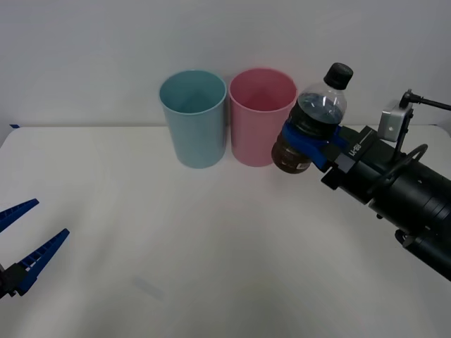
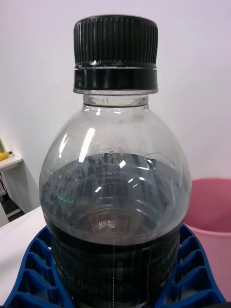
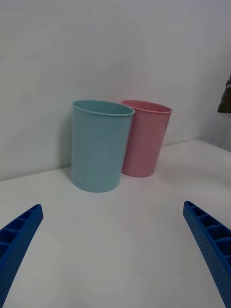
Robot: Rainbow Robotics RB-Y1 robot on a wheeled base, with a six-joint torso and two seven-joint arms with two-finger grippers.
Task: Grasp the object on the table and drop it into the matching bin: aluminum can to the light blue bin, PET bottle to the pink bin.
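My right gripper is shut on the PET bottle, a small clear bottle with a black cap and dark label band, held tilted in the air just right of the pink bin. Up close, the bottle sits between the blue fingers, with the pink bin behind it. The light blue bin stands touching the pink one on its left. Both bins, light blue and pink, stand upright. My left gripper hovers open at the table's front left.
The white table stretches wide in front of the bins. A white wall rises close behind the bins. My right arm's black body reaches in from the right edge.
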